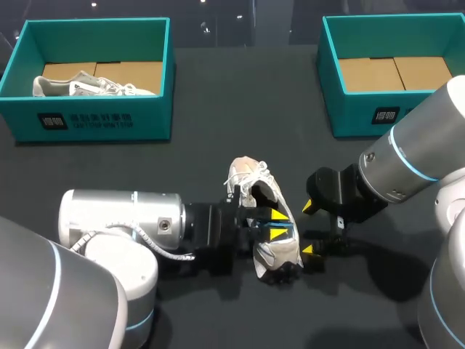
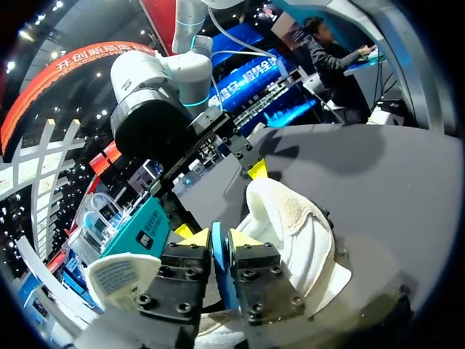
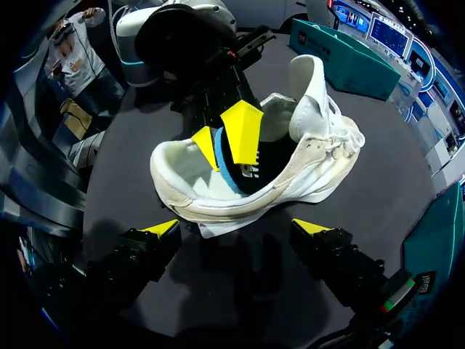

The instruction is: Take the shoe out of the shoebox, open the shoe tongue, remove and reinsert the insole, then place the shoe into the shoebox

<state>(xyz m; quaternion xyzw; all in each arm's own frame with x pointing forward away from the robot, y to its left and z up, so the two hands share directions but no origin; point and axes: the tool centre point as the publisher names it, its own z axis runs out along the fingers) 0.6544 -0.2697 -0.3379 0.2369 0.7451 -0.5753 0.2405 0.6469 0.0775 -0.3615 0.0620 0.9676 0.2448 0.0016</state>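
Shoe [image 1: 247, 178] on table [image 1: 218, 145], well clear of edges | left gripper [image 1: 277, 224] pinching blue insole [image 3: 225, 171] | right gripper [image 1: 309, 228] spread wide — beside shoe

A matte black table [image 1: 218, 109] carries everything. At its far left corner stands an open teal cardboard box [image 1: 156, 113] with a brown cardboard floor [image 1: 134, 73]. Inside it, toward the near left, lies a spare white lace-up sneaker [image 1: 87, 86], seemingly on its side, though that is hard to judge.
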